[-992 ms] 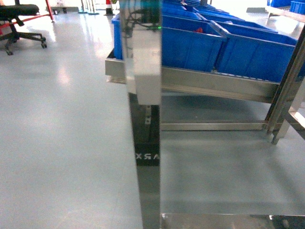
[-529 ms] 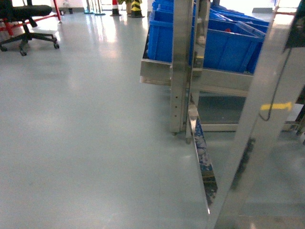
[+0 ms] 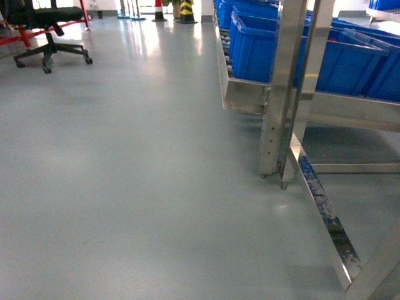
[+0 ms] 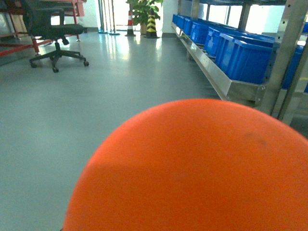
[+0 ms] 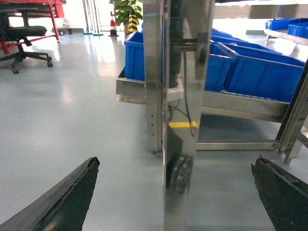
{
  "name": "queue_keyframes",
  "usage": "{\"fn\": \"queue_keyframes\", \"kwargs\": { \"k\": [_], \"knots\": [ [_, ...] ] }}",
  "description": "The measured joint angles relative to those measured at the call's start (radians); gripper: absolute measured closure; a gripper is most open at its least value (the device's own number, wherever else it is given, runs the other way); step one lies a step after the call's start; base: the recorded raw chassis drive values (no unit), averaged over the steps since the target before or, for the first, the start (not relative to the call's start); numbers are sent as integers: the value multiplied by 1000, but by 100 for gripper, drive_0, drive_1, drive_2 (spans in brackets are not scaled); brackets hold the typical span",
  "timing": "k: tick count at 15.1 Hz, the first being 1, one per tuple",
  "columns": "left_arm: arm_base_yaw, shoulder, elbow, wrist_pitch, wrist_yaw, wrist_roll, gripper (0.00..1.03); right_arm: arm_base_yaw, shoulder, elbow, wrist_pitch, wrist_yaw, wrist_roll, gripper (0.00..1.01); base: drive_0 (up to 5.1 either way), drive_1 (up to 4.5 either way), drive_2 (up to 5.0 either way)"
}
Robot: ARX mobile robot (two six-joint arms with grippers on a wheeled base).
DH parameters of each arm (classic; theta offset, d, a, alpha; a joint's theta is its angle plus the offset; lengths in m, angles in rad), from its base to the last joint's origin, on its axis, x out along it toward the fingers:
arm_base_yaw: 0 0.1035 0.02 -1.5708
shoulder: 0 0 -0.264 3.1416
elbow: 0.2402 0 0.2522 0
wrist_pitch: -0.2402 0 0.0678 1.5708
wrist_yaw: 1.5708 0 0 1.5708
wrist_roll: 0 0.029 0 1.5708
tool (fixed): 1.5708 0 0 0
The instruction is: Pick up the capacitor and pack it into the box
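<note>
Nearest to me, my right gripper (image 5: 175,192) stood with its jaws spread wide, the two dark fingertips (image 5: 62,202) at seven and five o'clock of that wrist view and nothing between them. My left gripper itself did not show; the capacitor, a smooth rounded orange shape (image 4: 192,168), filled the lower half of the left wrist view, and I could not tell how those jaws stood.

Further out lay the bare glossy grey floor (image 3: 125,187), then the brushed steel rack upright (image 3: 281,94) at two o'clock, carrying big blue plastic bins (image 3: 256,47). At eleven o'clock, far off, stood a black wheeled office chair (image 3: 47,25).

The pale pink tub showed nowhere. I judged a capacitor light, rigid and smooth-skinned, its leads easily bent, so I would keep hold of it gently.
</note>
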Motion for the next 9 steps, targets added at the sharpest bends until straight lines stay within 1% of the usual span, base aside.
{"fn": "queue_keyframes", "kwargs": {
  "k": [9],
  "knots": [
    [0, 0, 0, -1, -1, 0, 60, 0, 0, 0, 0, 0, 0, 3, -504, 242, 242]
  ]
}}
